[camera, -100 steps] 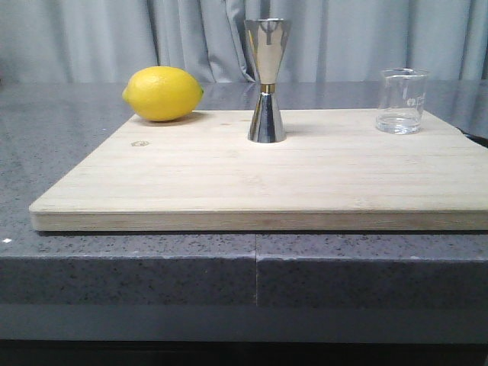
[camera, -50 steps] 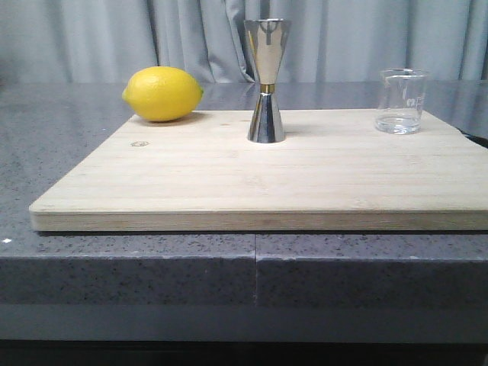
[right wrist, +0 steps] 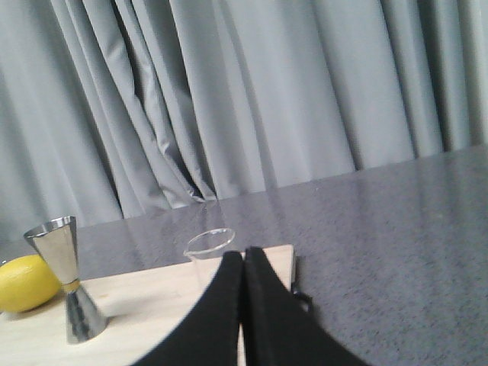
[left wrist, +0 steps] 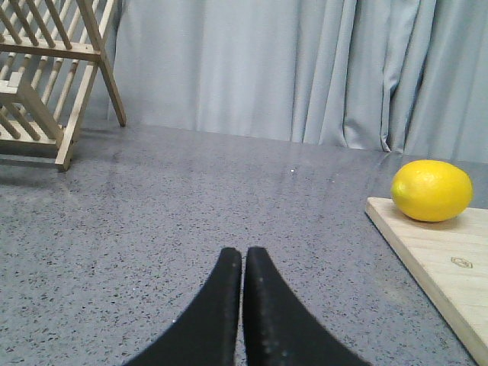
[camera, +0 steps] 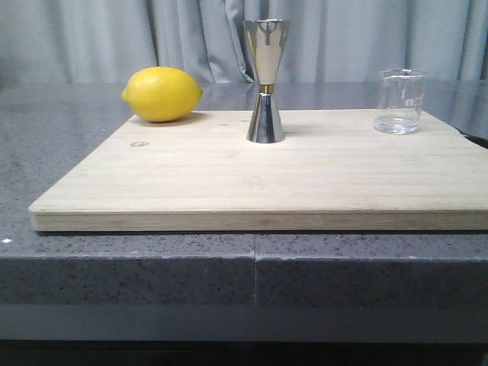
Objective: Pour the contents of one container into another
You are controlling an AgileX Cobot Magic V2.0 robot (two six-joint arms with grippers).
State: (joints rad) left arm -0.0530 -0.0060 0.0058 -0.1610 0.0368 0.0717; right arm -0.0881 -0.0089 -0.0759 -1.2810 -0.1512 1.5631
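A little clear liquid sits in my glass beaker (camera: 400,101); the steel jigger (camera: 266,81) stands upright; both my grippers (left wrist: 243,263) (right wrist: 243,263) are closed, empty.

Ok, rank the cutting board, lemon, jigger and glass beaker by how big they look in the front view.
1. Cutting board, by far.
2. Lemon and jigger: too close to rank; the lemon is wider, the jigger taller.
3. Glass beaker, smallest.
All three smaller items stand along the board's far edge.
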